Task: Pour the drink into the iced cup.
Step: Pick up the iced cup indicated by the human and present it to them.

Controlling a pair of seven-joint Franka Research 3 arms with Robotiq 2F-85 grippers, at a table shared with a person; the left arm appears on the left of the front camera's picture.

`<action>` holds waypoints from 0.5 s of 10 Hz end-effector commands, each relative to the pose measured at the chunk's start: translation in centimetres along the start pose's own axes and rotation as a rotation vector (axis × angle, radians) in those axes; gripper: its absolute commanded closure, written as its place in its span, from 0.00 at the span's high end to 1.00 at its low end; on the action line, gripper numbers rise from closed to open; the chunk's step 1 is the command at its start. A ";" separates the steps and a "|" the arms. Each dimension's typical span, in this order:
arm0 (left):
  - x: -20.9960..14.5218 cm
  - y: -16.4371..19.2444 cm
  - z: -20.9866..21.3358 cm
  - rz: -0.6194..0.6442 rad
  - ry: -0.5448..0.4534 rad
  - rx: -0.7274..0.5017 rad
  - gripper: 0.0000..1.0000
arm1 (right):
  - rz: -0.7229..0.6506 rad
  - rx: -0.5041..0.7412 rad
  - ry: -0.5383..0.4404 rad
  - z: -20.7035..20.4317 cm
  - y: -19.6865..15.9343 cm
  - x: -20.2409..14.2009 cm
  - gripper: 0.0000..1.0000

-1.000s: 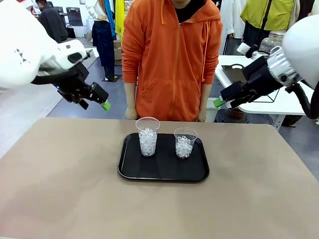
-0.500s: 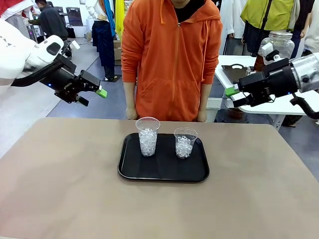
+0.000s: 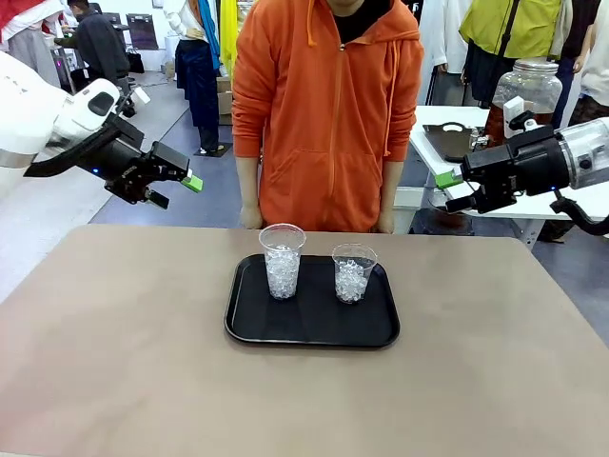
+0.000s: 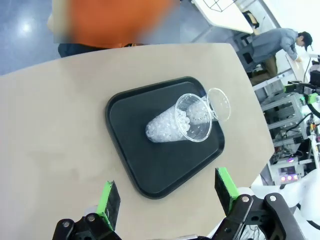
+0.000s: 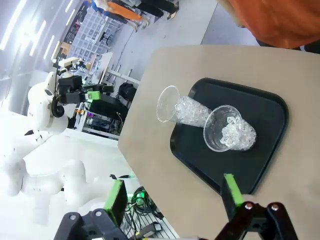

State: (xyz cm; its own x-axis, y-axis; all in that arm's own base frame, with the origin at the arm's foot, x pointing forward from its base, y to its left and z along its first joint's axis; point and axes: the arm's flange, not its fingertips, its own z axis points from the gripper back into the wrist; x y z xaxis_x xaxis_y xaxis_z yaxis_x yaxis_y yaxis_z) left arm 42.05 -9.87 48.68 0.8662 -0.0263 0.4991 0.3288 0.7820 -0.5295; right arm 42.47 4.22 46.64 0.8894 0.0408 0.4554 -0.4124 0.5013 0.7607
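Note:
Two clear cups filled with ice stand on a black tray [image 3: 245, 324] mid-table, a taller left cup [image 3: 283, 260] and a shorter right cup [image 3: 353, 273]. My left gripper [image 3: 175, 190] hangs open and empty in the air, above and to the left of the table's far edge. My right gripper [image 3: 453, 190] hangs open and empty, high at the right. The left wrist view looks down on the tray [image 4: 130, 150] and both cups [image 4: 177, 122] beyond the open gripper [image 4: 167, 197]. In the right wrist view, the open gripper [image 5: 175, 197] faces the tray [image 5: 272, 107] and cups [image 5: 227, 131]. The amber drink is in the large glass jar on the side table.
A person in an orange hoodie [image 3: 328, 114] stands at the far edge, right behind the tray. A side table [image 3: 533, 195] with a large glass jar [image 3: 535, 81] stands behind my right arm. Bare tabletop [image 3: 114, 362] surrounds the tray.
Both arms have barely moved. The left gripper has stayed nearly in place, and the right gripper has moved slightly right. Cups and tray have not moved.

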 end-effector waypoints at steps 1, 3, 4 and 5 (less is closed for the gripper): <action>0.1 -0.3 0.4 0.016 -0.009 -0.023 1.00 | -0.007 0.012 -0.016 0.1 0.4 0.1 1.00; 0.0 0.0 0.1 0.003 -0.002 0.000 1.00 | -0.007 0.012 -0.016 0.1 0.4 0.1 1.00; 0.6 1.1 0.1 0.079 -0.004 -0.052 1.00 | -0.002 -0.008 0.001 0.2 0.0 0.0 1.00; 1.5 2.8 0.6 0.178 0.014 -0.162 1.00 | -0.155 0.064 0.007 0.1 -1.2 1.1 1.00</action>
State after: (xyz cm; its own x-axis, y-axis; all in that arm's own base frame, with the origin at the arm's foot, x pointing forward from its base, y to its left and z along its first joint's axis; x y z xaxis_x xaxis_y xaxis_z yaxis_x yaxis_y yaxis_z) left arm 42.48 -8.82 48.38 0.8949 0.0358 0.4448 0.2725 0.7455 -0.6082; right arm 42.52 3.87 46.32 0.9095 0.0253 0.4149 -0.3711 0.4994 0.7829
